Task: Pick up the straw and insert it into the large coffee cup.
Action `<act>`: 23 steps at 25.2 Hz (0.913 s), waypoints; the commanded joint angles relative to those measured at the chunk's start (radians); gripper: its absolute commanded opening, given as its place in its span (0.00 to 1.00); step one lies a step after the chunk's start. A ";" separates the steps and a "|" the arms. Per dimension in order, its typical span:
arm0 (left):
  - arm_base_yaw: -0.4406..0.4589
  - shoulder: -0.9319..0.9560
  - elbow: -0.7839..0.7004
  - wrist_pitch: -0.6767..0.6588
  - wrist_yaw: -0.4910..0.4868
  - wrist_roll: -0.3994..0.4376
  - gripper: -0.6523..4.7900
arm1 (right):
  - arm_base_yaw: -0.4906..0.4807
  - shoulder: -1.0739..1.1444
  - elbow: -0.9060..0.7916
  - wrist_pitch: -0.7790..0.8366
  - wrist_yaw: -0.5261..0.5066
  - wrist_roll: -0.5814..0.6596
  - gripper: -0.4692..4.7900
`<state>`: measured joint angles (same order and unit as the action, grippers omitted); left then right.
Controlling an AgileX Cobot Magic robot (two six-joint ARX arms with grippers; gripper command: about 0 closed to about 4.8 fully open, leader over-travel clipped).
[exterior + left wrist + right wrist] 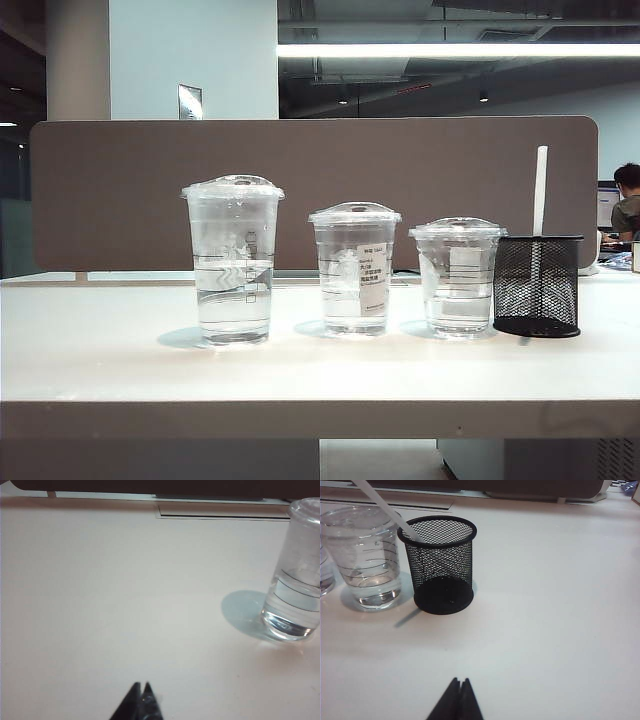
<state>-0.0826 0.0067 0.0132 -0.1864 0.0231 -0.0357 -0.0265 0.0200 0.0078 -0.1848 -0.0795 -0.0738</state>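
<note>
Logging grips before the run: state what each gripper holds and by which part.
Nothing is held. The left gripper and right gripper are shut and empty above the table; the straw stands in the mesh holder.

White straw (540,190) in black mesh holder (537,285).

- white table (100,360), bare at front
- large coffee cup (233,262) stands on it at left, part-filled with water
- medium clear cup with label (354,268) beside it
- short clear cup (458,276) next
- black mesh holder (537,286) at right end, just beside short cup, straw (540,190) standing in it
</note>
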 commanded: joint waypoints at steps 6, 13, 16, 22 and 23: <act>-0.001 0.001 0.002 0.013 0.003 -0.003 0.12 | 0.001 0.001 -0.007 0.013 -0.001 0.003 0.08; -0.002 0.028 0.323 0.011 0.172 -0.094 0.12 | 0.001 0.001 -0.007 0.012 -0.001 0.003 0.08; -0.002 0.036 0.561 -0.187 0.394 -0.069 0.12 | 0.001 0.001 -0.007 0.013 -0.001 0.003 0.08; -0.007 0.037 0.812 -0.537 0.496 -0.007 0.12 | 0.001 0.001 -0.007 0.012 -0.001 0.003 0.08; -0.007 0.037 0.837 -0.587 0.493 -0.005 0.12 | 0.001 0.001 -0.007 0.012 -0.001 0.003 0.08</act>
<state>-0.0902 0.0399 0.8284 -0.6868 0.5129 -0.0528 -0.0265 0.0200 0.0078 -0.1844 -0.0795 -0.0738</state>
